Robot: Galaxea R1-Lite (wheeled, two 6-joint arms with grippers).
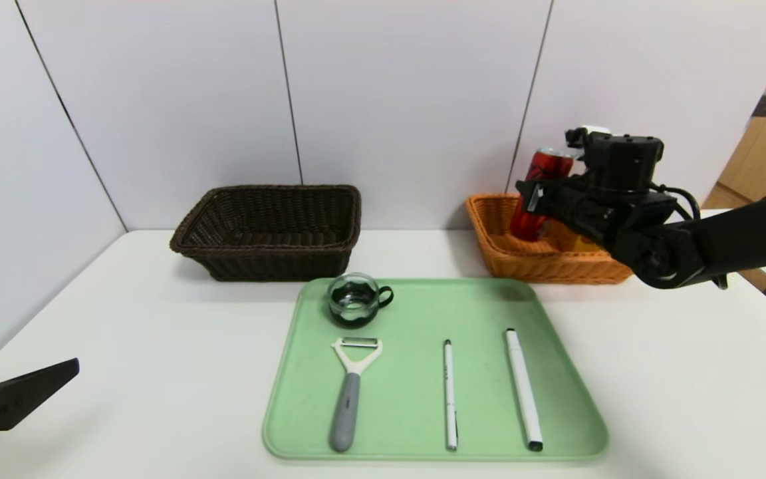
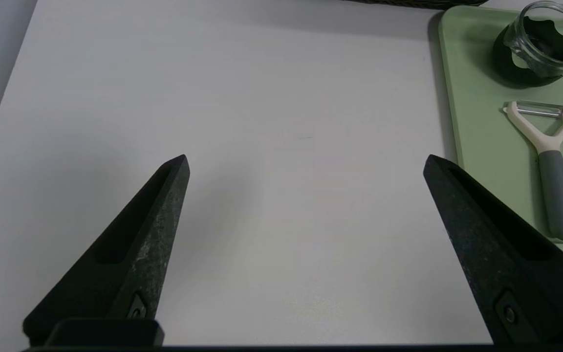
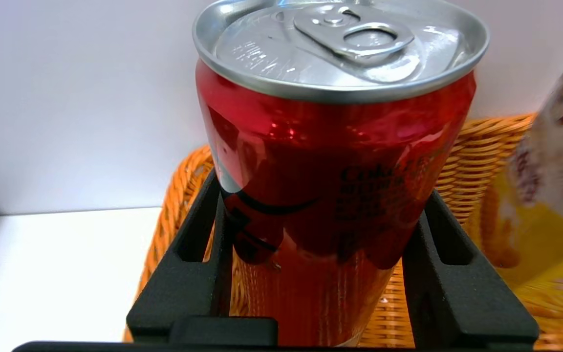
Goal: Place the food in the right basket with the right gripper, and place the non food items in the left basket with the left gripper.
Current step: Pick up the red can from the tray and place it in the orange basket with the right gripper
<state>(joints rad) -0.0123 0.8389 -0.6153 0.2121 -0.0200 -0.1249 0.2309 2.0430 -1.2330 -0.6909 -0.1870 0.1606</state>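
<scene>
Head view: the right gripper (image 1: 534, 199) clamps the red can (image 1: 541, 193) by its sides, holding it upright over the orange basket (image 1: 522, 256). The yellow snack box (image 3: 545, 195) stands in that basket, beside the can. The left gripper (image 2: 306, 166) hangs parked over bare table (image 1: 124, 332), jaws spread wide and empty. Cup (image 1: 354, 301), peeler (image 1: 351, 389), pen (image 1: 449, 392) and marker (image 1: 523, 388) lie on the green tray (image 1: 556, 426). The dark basket (image 1: 270, 229) stands behind it.

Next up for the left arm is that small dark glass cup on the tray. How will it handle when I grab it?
The glass cup looks rigid but breakable, so squeeze gently. Its smooth round wall would probably be slippery between the fingers. It sits low and wide on the green tray, so it should slide rather than tip; the side handle may make it twist.
</scene>
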